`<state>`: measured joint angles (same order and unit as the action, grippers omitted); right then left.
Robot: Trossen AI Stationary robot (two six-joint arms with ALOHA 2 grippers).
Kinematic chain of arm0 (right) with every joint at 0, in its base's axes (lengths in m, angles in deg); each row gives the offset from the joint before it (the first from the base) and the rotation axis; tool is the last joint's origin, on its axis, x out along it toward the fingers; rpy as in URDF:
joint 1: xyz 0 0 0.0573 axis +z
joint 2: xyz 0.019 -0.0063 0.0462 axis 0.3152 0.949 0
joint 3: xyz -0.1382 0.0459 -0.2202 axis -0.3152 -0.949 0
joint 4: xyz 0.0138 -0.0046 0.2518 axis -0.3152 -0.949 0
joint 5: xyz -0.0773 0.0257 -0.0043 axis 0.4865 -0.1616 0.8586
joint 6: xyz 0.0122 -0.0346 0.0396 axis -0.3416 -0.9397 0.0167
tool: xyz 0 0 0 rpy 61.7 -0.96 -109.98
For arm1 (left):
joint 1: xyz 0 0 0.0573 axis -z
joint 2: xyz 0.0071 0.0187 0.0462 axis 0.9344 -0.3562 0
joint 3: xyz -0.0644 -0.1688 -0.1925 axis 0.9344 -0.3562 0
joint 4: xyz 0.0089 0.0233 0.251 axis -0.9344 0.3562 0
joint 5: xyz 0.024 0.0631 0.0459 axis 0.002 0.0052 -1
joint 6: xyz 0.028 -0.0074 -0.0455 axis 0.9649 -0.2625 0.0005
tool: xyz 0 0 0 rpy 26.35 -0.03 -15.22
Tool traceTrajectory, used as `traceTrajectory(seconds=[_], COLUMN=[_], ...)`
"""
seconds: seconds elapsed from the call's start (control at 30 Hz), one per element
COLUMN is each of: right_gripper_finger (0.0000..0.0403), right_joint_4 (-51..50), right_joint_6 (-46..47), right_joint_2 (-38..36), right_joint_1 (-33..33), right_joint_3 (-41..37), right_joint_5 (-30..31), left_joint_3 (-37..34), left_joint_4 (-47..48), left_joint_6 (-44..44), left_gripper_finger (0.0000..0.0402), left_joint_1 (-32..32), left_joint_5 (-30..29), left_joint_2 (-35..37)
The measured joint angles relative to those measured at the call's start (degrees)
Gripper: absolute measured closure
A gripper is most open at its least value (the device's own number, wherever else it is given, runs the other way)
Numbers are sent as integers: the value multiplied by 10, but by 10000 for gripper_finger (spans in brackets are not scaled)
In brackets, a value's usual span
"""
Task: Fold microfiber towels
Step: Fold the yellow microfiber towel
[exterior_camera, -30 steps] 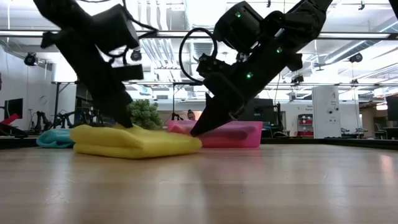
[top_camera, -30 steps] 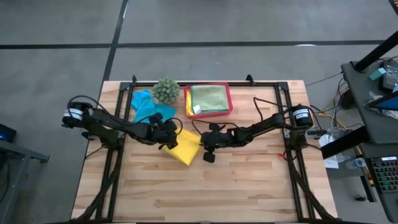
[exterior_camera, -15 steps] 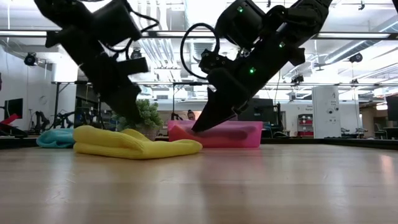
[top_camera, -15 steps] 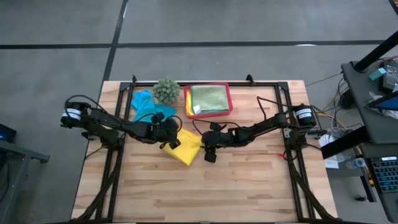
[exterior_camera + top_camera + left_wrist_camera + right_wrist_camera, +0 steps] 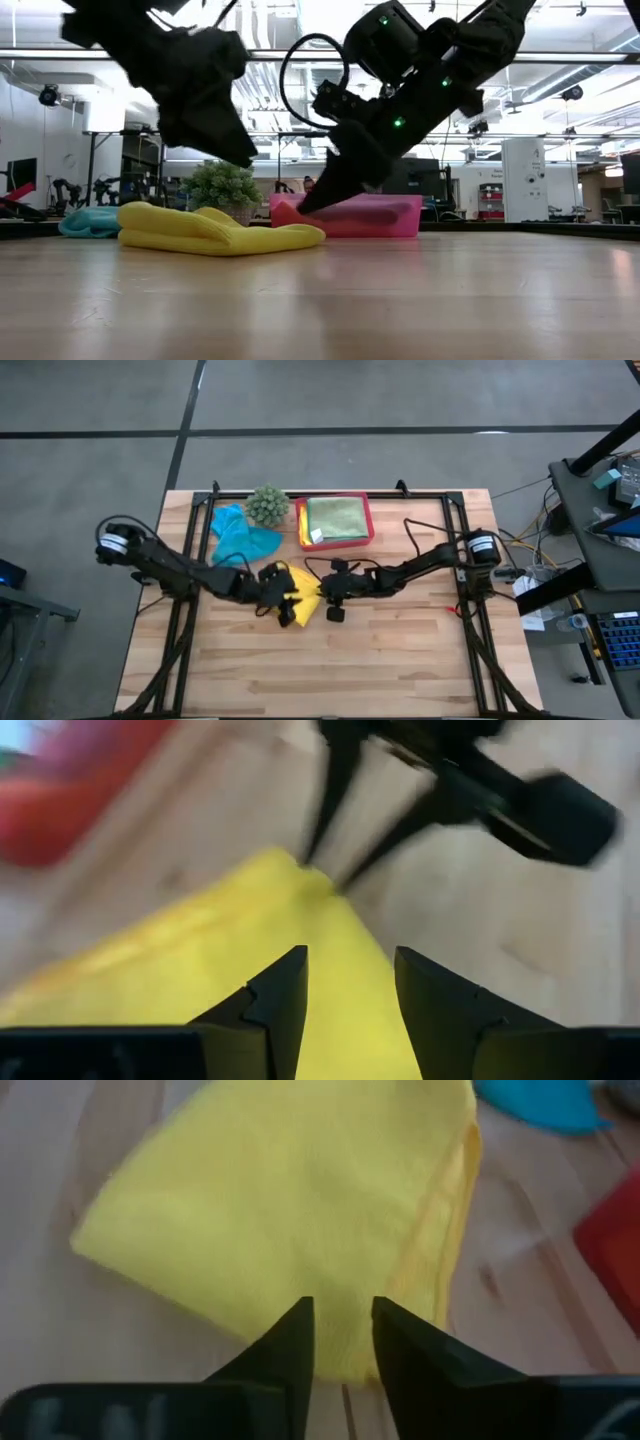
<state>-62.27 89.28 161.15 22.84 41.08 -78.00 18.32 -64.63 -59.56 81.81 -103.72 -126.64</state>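
Two pincers hang over the folded yellow towel (image 5: 303, 600) near the middle of the desk (image 5: 400, 660): the left pincer (image 5: 240, 155) is lifted clear above it with its fingers (image 5: 280, 1000) parted and empty, and the right pincer (image 5: 305, 207) points down at the towel's edge nearest the pink tray (image 5: 335, 541), fingers (image 5: 290, 1345) slightly apart and gripping nothing. Behind, a teal towel (image 5: 240, 532) lies crumpled beside the spiky green plant (image 5: 267, 505), and a light green towel (image 5: 337, 517) lies folded in the tray.
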Motion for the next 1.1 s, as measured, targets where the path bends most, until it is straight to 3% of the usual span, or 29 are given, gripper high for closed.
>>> traceTrajectory(seconds=[0.37,0.6,0.87,1.1], right_gripper_finger=[391,394,394,394], right_joint_4=[-18,-47,-56,18], right_joint_6=[-15,-3,16,36], right_joint_2=[24,20,-13,-20], right_joint_1=[-23,-21,-3,28], right_joint_3=[0,0,1,2], right_joint_5=[6,6,5,-7], left_joint_3=[-3,-12,-5,-17], left_joint_4=[16,32,115,184], left_joint_6=[-109,-127,-127,-126], left_gripper_finger=[265,265,265,265], left_joint_1=[82,84,84,83], left_joint_5=[-7,-67,-76,-127], left_joint_2=[-44,-72,-56,-25])
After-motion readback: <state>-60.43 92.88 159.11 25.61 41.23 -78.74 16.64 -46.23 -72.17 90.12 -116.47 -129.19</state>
